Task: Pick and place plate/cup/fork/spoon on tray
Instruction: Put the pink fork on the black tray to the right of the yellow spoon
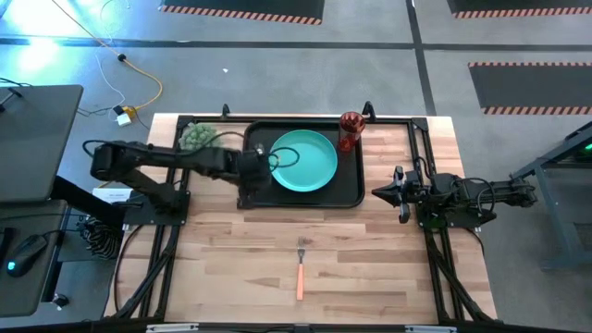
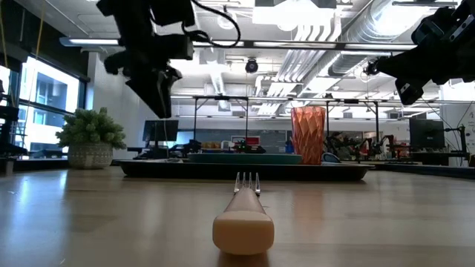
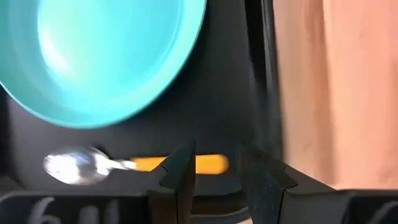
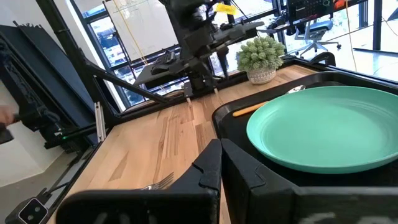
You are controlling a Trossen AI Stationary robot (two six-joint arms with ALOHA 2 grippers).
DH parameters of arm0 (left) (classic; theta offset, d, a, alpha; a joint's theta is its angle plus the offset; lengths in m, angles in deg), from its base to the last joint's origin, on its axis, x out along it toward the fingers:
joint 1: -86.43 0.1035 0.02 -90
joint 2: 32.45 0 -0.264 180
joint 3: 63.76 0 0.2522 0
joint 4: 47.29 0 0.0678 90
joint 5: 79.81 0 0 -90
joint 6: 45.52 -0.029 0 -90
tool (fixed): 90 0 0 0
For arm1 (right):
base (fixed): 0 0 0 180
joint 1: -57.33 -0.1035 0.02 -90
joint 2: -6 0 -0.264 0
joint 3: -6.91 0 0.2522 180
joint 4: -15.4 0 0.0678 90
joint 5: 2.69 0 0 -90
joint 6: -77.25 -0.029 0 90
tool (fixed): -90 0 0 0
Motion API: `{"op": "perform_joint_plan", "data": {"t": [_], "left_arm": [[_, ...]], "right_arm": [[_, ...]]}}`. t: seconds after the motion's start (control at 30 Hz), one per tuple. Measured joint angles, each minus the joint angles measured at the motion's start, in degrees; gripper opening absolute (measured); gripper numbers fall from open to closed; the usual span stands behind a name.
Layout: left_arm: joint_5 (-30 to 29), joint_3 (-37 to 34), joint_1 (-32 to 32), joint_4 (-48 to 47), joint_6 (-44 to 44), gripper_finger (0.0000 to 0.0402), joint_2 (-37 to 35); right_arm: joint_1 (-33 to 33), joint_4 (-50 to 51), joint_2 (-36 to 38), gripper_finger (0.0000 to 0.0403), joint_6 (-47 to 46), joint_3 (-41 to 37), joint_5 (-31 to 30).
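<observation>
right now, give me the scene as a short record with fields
tray: black, at the table's far side
plate: on tray
spoon: on tray beside plate
cup: at tray's far right corner
fork: on bare table, off tray
left gripper: open, above spoon handle, holding nothing
right gripper: shut, empty, right of tray

Bright overhead lighting; left wrist view blurred, window glare.

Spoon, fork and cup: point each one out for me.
spoon (image 3: 78, 167), left wrist view, on its metal bowl.
fork (image 1: 300, 268), high view, on its orange handle.
cup (image 2: 307, 135), low view, on its ribbed side wall.
</observation>
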Motion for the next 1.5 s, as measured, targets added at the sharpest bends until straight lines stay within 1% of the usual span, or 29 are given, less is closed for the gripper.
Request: {"op": "perform_joint_plan", "data": {"t": [0.13, 0.23, 0.3, 0.47, 0.63, 0.8, 1.03, 1.17, 1.33, 1.5], "left_arm": [[-0.96, 0.0, -4.44, 0.76, 18.22, 0.0108, 0.0], [-0.99, 0.0, -7.74, 3.15, 32.91, 0.0108, 0.0], [-0.97, 0.0, -9.86, 5.18, 41.15, 0.0106, 0.0], [-0.97, 0.0, -14.82, 11.43, 55.91, 0.0096, 0.0], [-1.12, 0.0, -18.62, 19.27, 67.04, 0.0085, 0.0], [-1.15, 0.0, -21.32, 26.93, 70.86, 0.008, 0.02], [-1.13, 0.0, -23.13, 41.56, 71.09, 0.0079, 0.04], [-1.12, 0.0, -22.91, 49.18, 71.08, 0.0081, 0.04], [-1.15, 0.0, -21.52, 53.15, 72.22, 0.0103, 0.04], [-1.2, 0.0, -19.73, 53.61, 80.09, 0.0144, 0.04]], "right_arm": [[0.01, -0.01, -0.01, 0.0, 0.0, -0.01, -0.01], [0.02, 0.0, -0.01, 0.0, 0.0, 0.01, -0.02], [0.02, -0.01, -0.01, 0.0, 0.0, 0.0, -0.01], [0.02, 0.01, -0.01, 0.0, 0.0, -0.01, -0.01], [0.02, 0.0, -0.02, 0.0, 0.0, 0.01, -0.01], [0.02, 0.01, 0.0, 0.0, 0.0, -0.01, 0.0], [0.01, 0.01, -0.01, 0.0, 0.0, 0.0, 0.0], [0.0, -0.01, 0.0, 0.0, 0.0, -0.01, 0.0], [0.02, -0.01, -0.02, 0.0, 0.0, 0.01, -0.01], [0.02, 0.01, -0.02, 0.0, 0.0, 0.0, -0.01]]}}
